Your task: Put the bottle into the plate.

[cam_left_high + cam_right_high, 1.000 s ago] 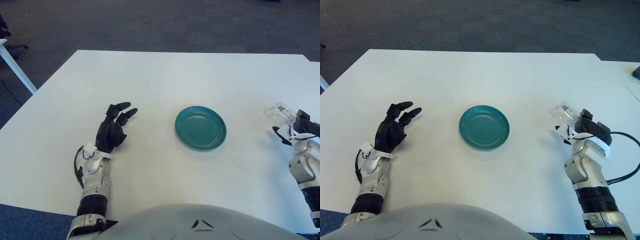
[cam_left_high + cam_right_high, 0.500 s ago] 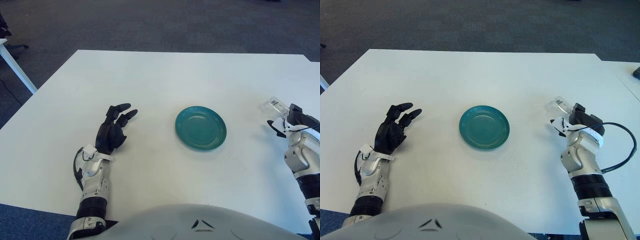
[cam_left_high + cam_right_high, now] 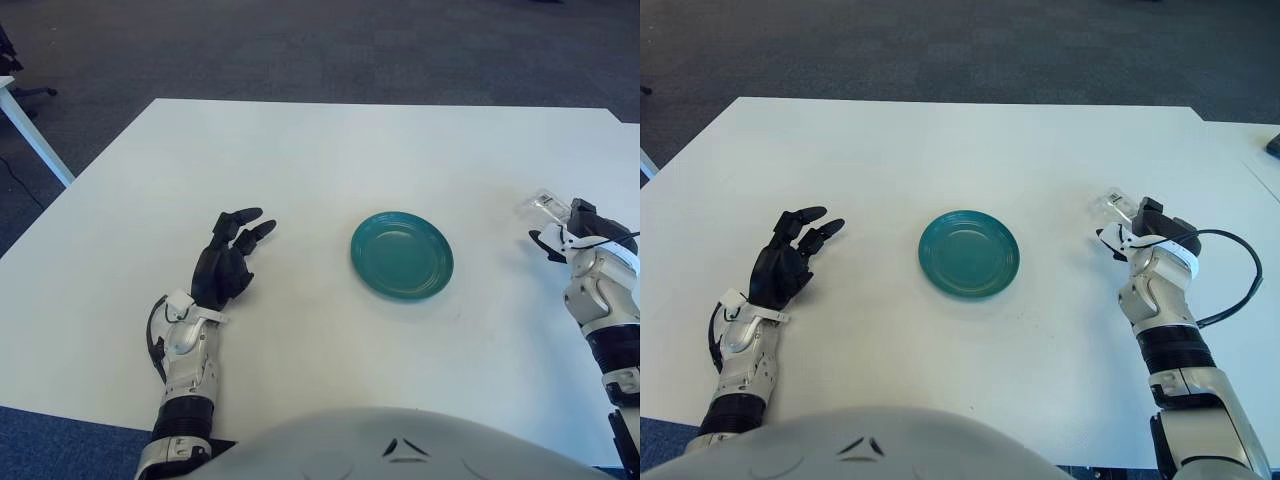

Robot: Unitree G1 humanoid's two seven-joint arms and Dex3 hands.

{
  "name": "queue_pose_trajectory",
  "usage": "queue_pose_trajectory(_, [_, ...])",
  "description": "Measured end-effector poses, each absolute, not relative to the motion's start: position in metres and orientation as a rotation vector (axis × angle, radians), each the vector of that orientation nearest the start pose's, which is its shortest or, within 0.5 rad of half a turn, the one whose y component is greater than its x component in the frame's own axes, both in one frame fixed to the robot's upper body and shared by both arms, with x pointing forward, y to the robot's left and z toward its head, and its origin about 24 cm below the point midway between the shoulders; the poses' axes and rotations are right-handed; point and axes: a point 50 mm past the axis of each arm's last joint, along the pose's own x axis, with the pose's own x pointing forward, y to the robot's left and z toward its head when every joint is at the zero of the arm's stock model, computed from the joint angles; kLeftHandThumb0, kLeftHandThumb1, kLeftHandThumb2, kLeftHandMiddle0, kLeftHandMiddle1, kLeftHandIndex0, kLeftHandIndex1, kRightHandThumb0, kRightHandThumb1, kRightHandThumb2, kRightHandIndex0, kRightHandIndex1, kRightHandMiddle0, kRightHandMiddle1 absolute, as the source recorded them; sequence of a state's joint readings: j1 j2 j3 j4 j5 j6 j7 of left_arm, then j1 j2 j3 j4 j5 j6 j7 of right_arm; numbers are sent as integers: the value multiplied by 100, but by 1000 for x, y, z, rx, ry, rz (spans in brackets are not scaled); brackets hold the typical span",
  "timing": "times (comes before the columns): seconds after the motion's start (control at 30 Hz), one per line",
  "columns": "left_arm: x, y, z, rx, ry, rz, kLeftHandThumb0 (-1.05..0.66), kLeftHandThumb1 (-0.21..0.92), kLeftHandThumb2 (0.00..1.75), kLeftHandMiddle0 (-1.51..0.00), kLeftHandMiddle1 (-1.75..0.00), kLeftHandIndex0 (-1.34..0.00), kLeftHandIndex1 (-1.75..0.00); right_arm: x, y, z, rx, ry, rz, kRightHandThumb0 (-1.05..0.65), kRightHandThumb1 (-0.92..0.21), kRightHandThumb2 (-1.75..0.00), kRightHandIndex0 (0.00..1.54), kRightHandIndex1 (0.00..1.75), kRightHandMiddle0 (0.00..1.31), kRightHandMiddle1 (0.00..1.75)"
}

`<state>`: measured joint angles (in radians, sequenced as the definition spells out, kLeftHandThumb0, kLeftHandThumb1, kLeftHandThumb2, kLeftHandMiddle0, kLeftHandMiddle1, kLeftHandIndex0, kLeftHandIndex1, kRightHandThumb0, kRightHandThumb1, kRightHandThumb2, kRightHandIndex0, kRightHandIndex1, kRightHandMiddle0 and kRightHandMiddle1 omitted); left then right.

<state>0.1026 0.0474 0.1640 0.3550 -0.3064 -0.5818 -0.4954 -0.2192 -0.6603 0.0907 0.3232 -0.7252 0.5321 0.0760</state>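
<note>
While clear bottle (image 3: pixel 1112 205) lies at right hand (image 3: pixel 1137 228), round plate (image 3: pixel 969 253) gleams

Bright, even overhead light on the table (image 3: pixel 300 160), soft faint shadows, perhaps slight edge distortion.

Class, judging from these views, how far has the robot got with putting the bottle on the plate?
Done: the right hand has reached the clear bottle. In hand: getting the open hand around it, right of the teal plate. Left: setting it in the plate. The left hand shows idle left of the plate.
</note>
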Motion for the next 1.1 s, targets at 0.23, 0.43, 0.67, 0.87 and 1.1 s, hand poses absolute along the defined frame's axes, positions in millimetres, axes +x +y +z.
queue_pose_trajectory(0.23, [207,195,-1,-145,-199,-161,-57,92,92,-33,-60,-7,-110,277,-328,58,-1351,626,-291,-105,-92,-76,16,4,0,22])
queue_pose_trajectory(0.43, [205,195,-1,-145,-198,-159,-57,92,92,-33,-60,-7,-110,281,-333,58,-1356,621,-296,-105,-92,-74,26,8,0,34])
queue_pose_trajectory(0.67, [202,195,0,-146,-200,-159,-57,92,92,-33,-60,-7,-110,281,-340,55,-1310,580,-362,-105,-92,-62,33,10,0,61])
queue_pose_trajectory(0.87, [200,194,0,-148,-194,-159,-57,92,92,-33,-61,-7,-110,278,-345,53,-1249,501,-481,-96,-92,-38,32,64,0,133])
queue_pose_trajectory(1.1, [198,193,1,-149,-195,-155,-57,92,92,-33,-61,-7,-110,276,-348,53,-1219,432,-542,-82,-90,-25,52,155,12,170])
